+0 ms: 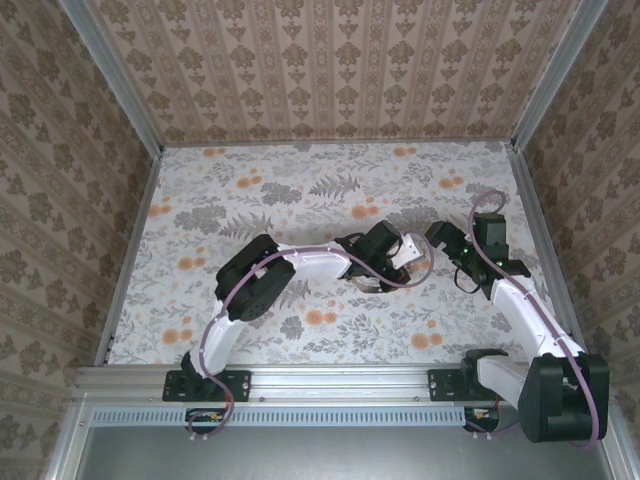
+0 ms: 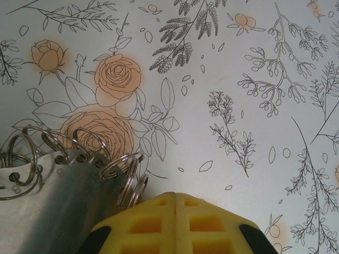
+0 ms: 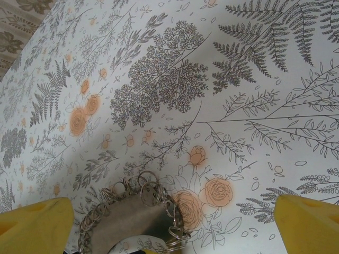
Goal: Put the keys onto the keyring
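The keyring (image 3: 127,219) is a flat grey metal hoop with several small split rings threaded along its rim, lying on the floral table cover. In the left wrist view the keyring (image 2: 58,201) lies at the lower left, its split rings just left of my yellow fingers. My left gripper (image 2: 175,197) is shut, fingertips pressed together, and I see nothing between them. My right gripper (image 3: 172,200) is open wide and hovers to the right of the hoop, one yellow finger (image 3: 37,225) on each side of its view. From above, the left gripper (image 1: 395,262) and right gripper (image 1: 437,238) nearly meet right of centre. The keys are out of view.
The floral table cover (image 1: 250,190) stretches far to the left and back. Patterned walls with aluminium posts (image 1: 130,120) enclose it on three sides. A metal rail (image 1: 330,380) runs along the near edge.
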### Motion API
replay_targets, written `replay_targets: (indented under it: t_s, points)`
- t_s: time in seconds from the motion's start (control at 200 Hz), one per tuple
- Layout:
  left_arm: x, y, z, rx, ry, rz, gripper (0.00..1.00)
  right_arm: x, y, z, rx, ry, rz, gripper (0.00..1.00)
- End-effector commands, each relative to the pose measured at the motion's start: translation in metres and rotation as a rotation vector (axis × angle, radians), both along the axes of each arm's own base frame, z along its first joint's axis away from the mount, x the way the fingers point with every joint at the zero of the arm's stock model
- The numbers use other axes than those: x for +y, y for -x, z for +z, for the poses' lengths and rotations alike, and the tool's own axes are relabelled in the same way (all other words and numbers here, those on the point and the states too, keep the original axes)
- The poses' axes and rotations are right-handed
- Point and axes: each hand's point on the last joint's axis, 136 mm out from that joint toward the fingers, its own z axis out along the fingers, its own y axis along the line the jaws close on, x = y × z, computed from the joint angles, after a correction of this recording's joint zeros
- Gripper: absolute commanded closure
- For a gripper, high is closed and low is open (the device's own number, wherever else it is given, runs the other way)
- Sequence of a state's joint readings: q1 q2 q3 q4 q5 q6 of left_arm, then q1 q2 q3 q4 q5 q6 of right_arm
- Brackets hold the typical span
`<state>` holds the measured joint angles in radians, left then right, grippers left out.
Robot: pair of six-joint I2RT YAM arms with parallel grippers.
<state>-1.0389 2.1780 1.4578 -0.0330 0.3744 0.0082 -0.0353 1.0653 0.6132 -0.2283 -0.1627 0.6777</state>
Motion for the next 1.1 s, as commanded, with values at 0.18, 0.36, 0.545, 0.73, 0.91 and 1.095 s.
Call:
replay_targets:
  t_s: [0.18,0.36,0.545,0.73,0.91,1.095]
  points:
    - [0.003,-0.002,-0.012,0.014,-0.006,-0.002,1.00,0.001,0.003,-0.004,0.011,-0.018,0.005,0.02]
    - [0.004,-0.004,-0.016,0.007,-0.014,0.001,1.00,0.002,0.001,-0.002,0.010,-0.023,0.007,0.02]
    - [0.006,-0.005,-0.018,-0.012,-0.018,0.003,1.00,0.002,0.000,0.000,0.005,-0.027,0.007,0.02]
    - [0.007,-0.009,-0.010,-0.040,0.002,0.015,1.00,0.001,-0.002,0.006,0.001,-0.025,0.005,0.02]
    - [0.009,-0.010,0.017,-0.080,0.058,0.027,0.84,-0.002,-0.005,0.012,-0.006,-0.016,0.004,0.02]
    - [0.013,-0.013,0.047,-0.119,0.115,0.039,0.69,-0.006,-0.006,0.015,-0.009,-0.015,-0.005,0.02]
